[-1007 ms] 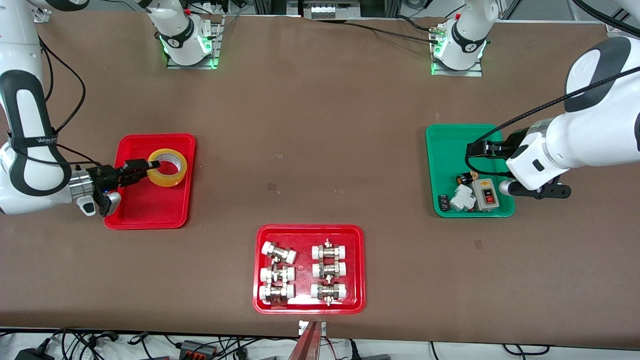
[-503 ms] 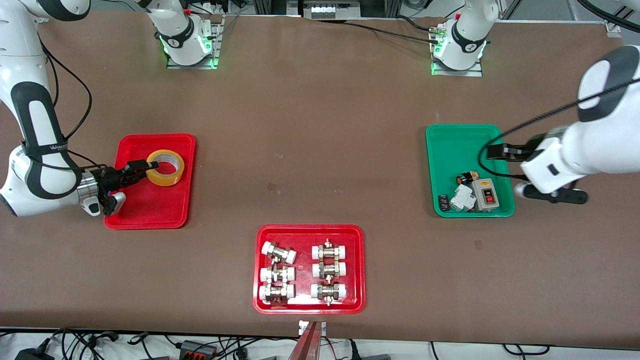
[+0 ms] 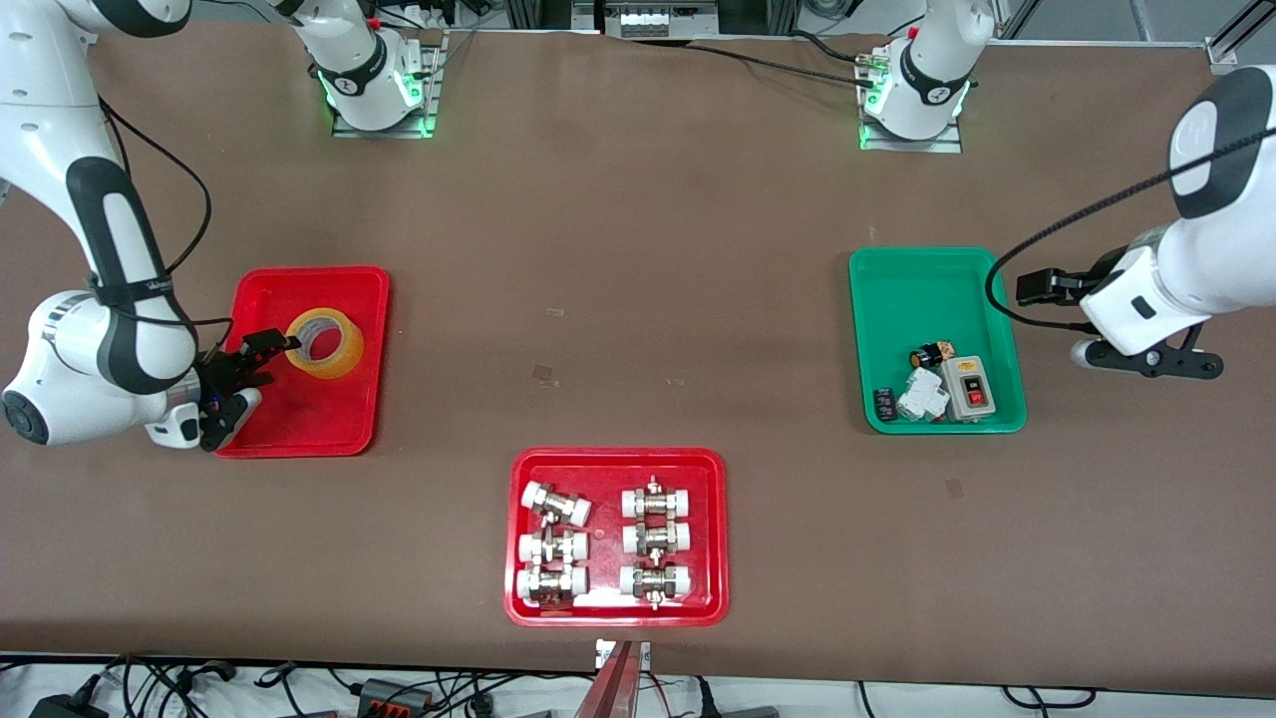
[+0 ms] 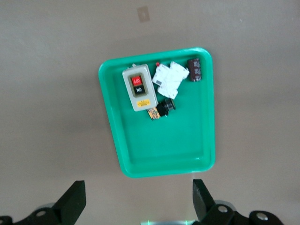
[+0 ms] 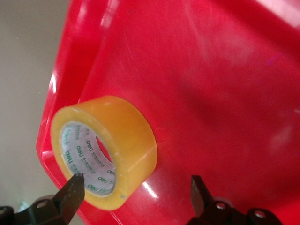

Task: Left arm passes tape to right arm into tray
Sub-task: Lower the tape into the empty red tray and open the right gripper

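Right gripper (image 3: 261, 351) released, low over tray (image 3: 261, 435), mid-left of frame, beside tape (image 3: 325, 342). Left gripper (image 4: 138, 199) open, raised beside green tray (image 3: 882, 289).

Tape (image 3: 324, 342) in tray (image 3: 299, 419), toward right arm's end; right hand (image 3: 261, 351) beside tape.

You are viewing a brown table (image 3: 638, 299) bearing a red tray (image 3: 299, 419), a green tray (image 3: 917, 279) and a fittings tray (image 3: 608, 464).
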Controlling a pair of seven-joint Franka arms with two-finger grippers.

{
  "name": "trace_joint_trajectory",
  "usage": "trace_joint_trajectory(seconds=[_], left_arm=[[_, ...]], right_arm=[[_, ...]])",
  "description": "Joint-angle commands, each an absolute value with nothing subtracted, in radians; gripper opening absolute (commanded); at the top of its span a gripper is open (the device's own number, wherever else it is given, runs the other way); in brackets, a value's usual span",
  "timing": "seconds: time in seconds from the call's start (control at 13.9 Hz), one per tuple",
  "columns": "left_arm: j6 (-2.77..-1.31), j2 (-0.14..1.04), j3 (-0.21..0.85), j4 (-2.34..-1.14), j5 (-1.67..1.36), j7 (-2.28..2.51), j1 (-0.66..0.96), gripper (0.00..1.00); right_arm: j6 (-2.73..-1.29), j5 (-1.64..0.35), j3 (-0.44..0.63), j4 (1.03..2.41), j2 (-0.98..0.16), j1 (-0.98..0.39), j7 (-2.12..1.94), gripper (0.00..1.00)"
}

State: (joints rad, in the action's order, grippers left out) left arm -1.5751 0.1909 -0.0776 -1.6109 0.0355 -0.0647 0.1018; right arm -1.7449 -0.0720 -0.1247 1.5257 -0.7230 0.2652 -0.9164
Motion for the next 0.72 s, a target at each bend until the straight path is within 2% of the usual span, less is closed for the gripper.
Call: trace_joint_trajectory(seconds=[0.0,0.07,0.14,0.36,0.65], left_arm=[[-1.612,0.126,-0.272,-1.634,0.032,-0.068,0.231,1.00],[-1.614,0.124,-0.323,-1.606,0.031,-0.048,0.262,1.00],[-1.606,0.118,-0.328,-1.589,0.032,-0.038,0.271,1.00],[-1.618,-0.004,-0.250,-1.658,0.029,0.021,0.256,1.00],[-1.611,-0.049,-0.245,-1.700,0.029,0.040,0.247,1.00]], right_arm=[[-1.740,0.009,-0.118,1.551,-0.588,0.195,-0.815,1.00],[-1.729,0.035,-0.120,1.563,-0.537,0.178,-0.740,1.00],[-1.726,0.040,-0.120,1.581,-0.488,0.158,-0.682,1.00],[-1.660,0.040,-0.120,1.598,-0.362,0.132,-0.475,1.00],[-1.556,0.040,-0.124,1.598,-0.183,0.124,-0.283,1.00]])
